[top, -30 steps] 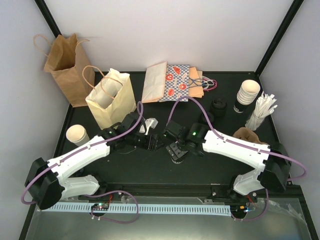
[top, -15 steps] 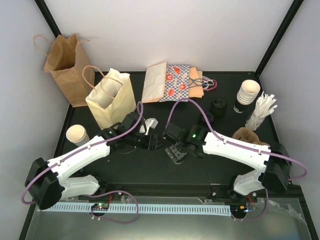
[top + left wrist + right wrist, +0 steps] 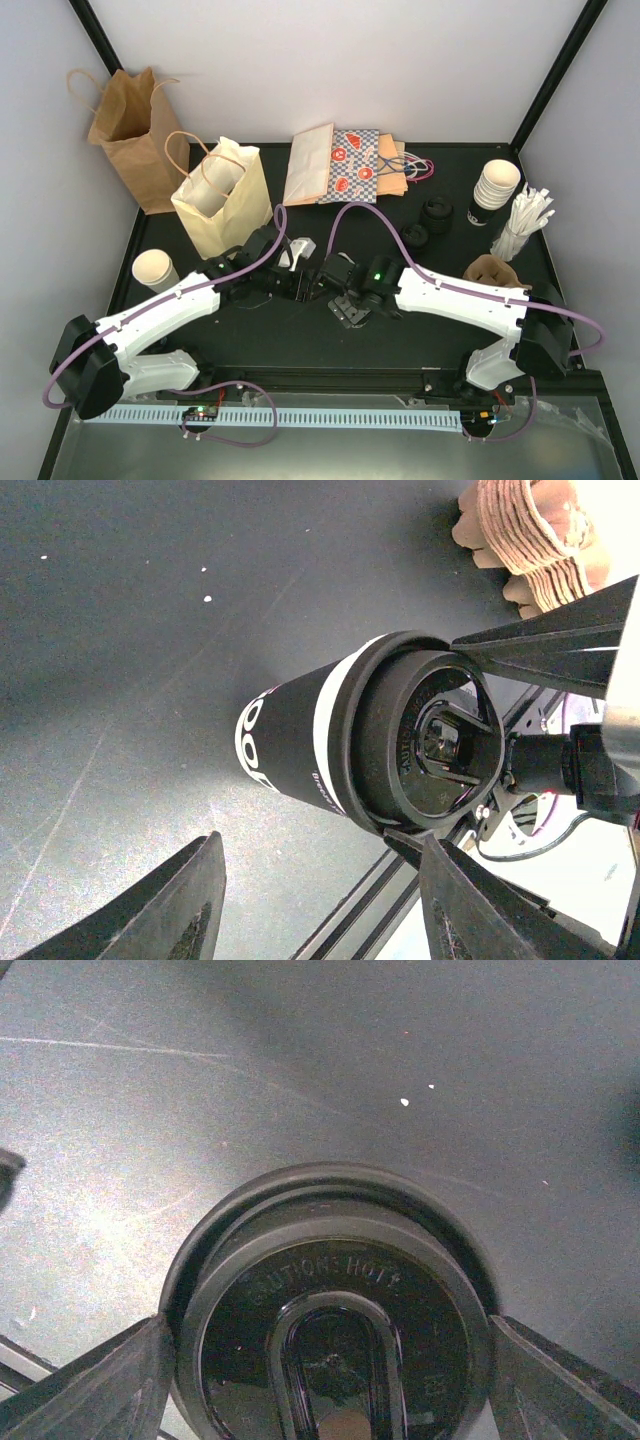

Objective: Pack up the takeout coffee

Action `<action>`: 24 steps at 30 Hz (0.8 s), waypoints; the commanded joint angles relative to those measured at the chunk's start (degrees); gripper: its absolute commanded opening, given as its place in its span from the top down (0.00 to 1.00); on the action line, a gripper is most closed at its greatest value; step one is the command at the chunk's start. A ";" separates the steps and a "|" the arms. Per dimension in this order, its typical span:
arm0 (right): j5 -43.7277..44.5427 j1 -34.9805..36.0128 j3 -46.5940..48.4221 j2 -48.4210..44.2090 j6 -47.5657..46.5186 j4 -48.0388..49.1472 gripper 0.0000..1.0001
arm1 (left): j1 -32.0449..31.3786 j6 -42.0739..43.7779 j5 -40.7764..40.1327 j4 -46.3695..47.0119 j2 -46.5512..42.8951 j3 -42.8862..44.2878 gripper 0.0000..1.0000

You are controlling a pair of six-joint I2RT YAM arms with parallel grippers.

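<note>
gripping the black lid [image 3: 330,1330] of the coffee cup [image 3: 290,750], my right fingers [image 3: 90,1385] press its rim from both sides. the cup, black with a white band, is upright near the middle of the dark surface [image 3: 120,630], nearer me than the cream paper bag [image 3: 225,200]; whether its base rests there i cannot tell. my left fingers [image 3: 170,910] hang spread just beside it, nothing between them.

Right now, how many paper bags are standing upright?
2: a brown bag in the far-left corner and a cream bag just in front of it, to its right. Other bags lie flat at the back.
</note>
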 commanded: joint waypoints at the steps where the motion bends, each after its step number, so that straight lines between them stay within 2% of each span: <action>1: 2.35 0.72 1.31 0.79 1.10 -1.22 0.15 | 0.36 -0.37 1.14 1.40 -0.91 0.22 0.44; 15: 11.60 5.66 2.15 -0.02 1.72 -2.71 0.19 | 0.36 -0.82 1.34 2.27 -0.03 0.29 0.44; 24: 8.48 6.21 0.90 -1.26 1.57 -0.54 0.17 | 0.35 -0.85 1.73 2.61 0.79 0.47 0.44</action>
